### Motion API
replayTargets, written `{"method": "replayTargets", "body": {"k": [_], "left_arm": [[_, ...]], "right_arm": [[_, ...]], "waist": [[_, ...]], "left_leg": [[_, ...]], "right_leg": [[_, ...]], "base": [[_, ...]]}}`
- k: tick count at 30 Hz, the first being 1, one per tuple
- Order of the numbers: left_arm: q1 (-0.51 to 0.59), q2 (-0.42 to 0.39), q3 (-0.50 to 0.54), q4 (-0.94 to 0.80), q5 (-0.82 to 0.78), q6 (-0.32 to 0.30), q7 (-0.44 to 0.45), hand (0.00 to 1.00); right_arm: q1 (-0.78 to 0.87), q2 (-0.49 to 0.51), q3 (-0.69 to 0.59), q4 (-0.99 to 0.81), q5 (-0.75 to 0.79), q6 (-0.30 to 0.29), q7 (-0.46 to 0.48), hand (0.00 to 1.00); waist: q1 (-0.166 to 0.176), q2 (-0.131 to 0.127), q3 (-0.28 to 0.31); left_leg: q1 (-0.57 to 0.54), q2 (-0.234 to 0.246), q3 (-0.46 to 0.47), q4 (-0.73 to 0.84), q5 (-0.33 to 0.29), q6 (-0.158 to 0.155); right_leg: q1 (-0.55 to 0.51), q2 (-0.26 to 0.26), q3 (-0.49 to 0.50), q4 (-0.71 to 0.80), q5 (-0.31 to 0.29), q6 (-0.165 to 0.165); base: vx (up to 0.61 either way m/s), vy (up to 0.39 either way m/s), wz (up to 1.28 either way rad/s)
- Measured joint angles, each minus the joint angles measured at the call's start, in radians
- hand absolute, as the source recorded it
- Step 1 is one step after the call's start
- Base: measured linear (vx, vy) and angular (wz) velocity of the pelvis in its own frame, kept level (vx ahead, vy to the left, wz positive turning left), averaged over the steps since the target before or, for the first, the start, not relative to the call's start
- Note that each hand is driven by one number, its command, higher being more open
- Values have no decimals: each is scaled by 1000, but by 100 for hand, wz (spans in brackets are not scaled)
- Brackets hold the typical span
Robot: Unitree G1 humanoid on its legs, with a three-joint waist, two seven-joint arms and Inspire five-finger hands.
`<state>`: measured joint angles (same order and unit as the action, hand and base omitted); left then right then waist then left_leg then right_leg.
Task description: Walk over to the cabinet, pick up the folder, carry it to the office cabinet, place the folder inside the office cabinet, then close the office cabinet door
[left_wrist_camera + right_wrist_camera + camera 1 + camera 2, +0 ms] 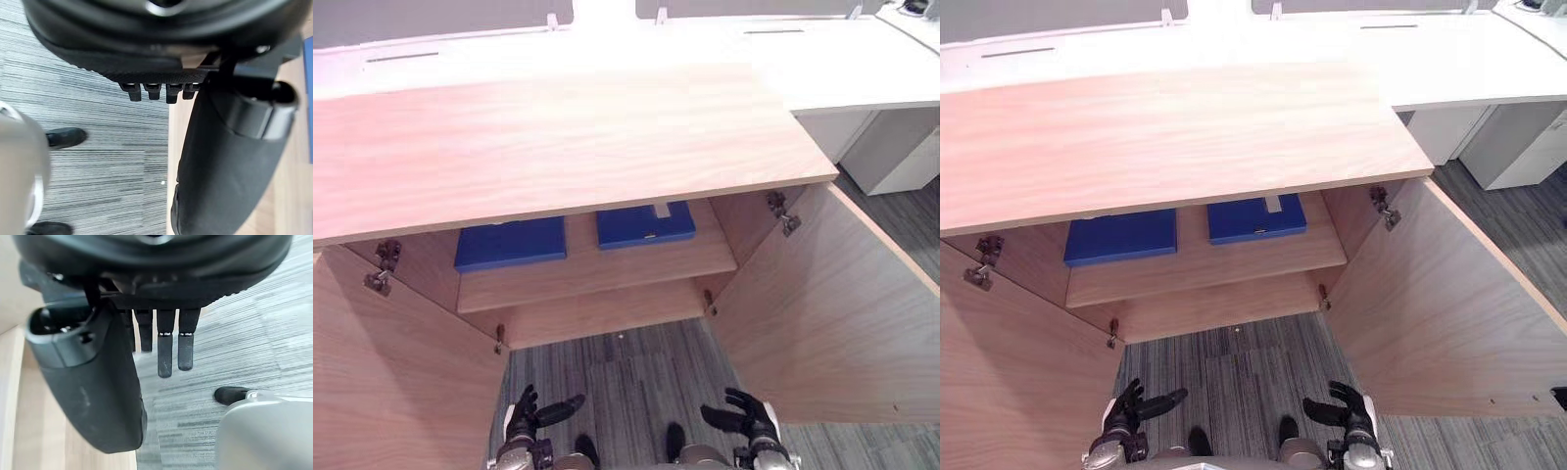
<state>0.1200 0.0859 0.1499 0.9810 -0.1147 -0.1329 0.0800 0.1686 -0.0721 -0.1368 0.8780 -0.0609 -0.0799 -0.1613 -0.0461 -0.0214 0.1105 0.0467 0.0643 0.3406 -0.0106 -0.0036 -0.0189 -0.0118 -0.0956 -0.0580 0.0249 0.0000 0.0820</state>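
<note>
A low wooden cabinet (558, 147) stands in front of me with both doors swung open. On its inner shelf (597, 272) lie two flat blue folders, one on the left (509, 243) and one on the right (644, 225) with a small white tab. My left hand (533, 416) and right hand (744, 416) hang low over the carpet, well short of the shelf, both open and holding nothing. The left wrist view shows the left hand (230, 161) with relaxed fingers. In the right wrist view the right hand (93, 382) has straight fingers.
The left door (391, 372) and right door (822, 313) jut towards me on either side of the grey carpet (617, 372). A long white desk (822, 59) runs behind the cabinet, with a white pedestal (901, 147) at the right.
</note>
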Motion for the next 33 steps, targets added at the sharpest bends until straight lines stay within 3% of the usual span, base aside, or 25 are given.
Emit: {"method": "replayTargets", "body": {"k": [5,10,17,21,24,29,33], "left_arm": [[20,2,1,8,16,18,-8,100],[23,6,2,9,17,20,-14,100],[49,16,1,13,20,25,-23,100],[59,32,-22,15,51,24,-46,100],[53,41,-61,13,59,13,-65,100],[49,43,-107,10,58,-11,-89,100],[48,43,-130,6,59,-23,-92,100]], "right_arm": [[-1,14,-47,33,56,4,0,100],[0,24,-158,30,156,5,-2,100],[100,0,-330,-207,237,8,-22,100],[101,-105,-339,-367,236,-2,-6,100],[18,-209,-333,-375,233,-15,17,100],[-170,-433,-157,-328,211,-28,59,100],[-292,-485,-52,-261,182,-34,78,100]], "waist": [[1,-3,-13],[-3,0,-16],[-58,11,-27],[-81,17,-28],[-85,36,-17],[-104,91,15],[-102,106,25]], "left_leg": [[57,-17,20,-77,37,0],[78,-28,83,-77,17,-13],[97,-35,153,-64,-27,-21],[91,-23,230,0,-72,-6],[76,-17,239,44,-113,-1],[55,-13,264,91,-162,-1],[28,-12,277,109,-171,-6]], "right_leg": [[13,0,33,-15,18,2],[4,0,110,-36,42,1],[-15,12,199,-44,53,2],[-48,30,299,-41,66,15],[-80,42,364,-41,79,19],[-119,52,428,-41,96,28],[-146,53,441,-45,106,29]], "base": [[-100,18,-13],[-89,33,-41],[8,11,-47],[68,-15,-70],[73,-36,-79],[33,-42,-47],[-14,-42,-12]]}}
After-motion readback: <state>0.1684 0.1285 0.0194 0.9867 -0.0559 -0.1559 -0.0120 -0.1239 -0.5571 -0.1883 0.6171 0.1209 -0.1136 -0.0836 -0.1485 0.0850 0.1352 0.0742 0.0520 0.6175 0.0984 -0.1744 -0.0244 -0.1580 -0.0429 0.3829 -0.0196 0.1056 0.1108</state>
